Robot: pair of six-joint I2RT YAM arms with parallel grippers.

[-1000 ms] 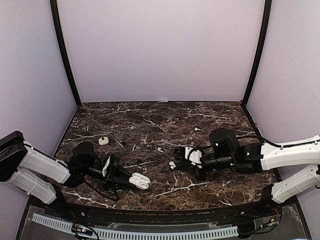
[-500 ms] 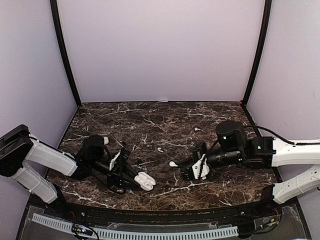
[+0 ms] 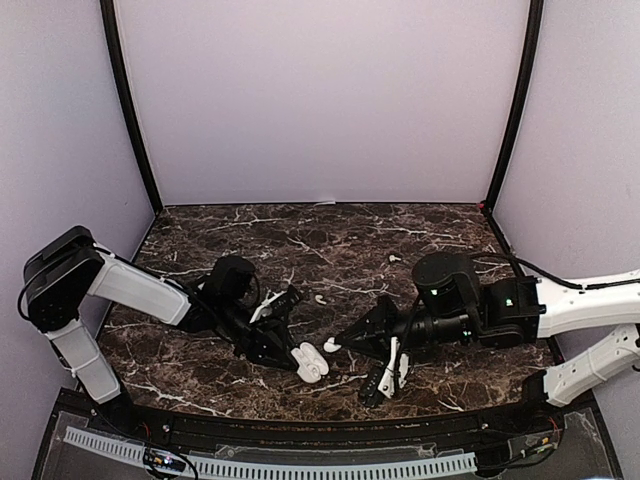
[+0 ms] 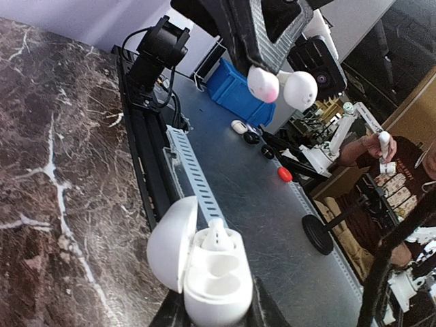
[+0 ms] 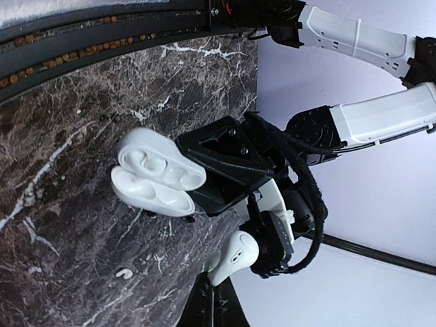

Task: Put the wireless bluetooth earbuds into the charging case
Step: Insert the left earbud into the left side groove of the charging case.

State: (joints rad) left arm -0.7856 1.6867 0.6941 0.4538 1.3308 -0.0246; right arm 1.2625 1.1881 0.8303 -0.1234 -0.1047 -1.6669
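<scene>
Open charging case (image 4: pixel 208 272) — no earbud seated — in left jaws.

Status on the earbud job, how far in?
Done: charging case is open, gripped by the left gripper. In hand: right gripper holds one earbud right beside the case, not yet seated. Left: seat it, then fetch a loose earbud from the table.

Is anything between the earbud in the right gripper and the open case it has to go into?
Nothing visible stands in the way. The right gripper holds the earbud close beside the charging case, which the left gripper holds with its lid open. Only open air lies between them.
</scene>
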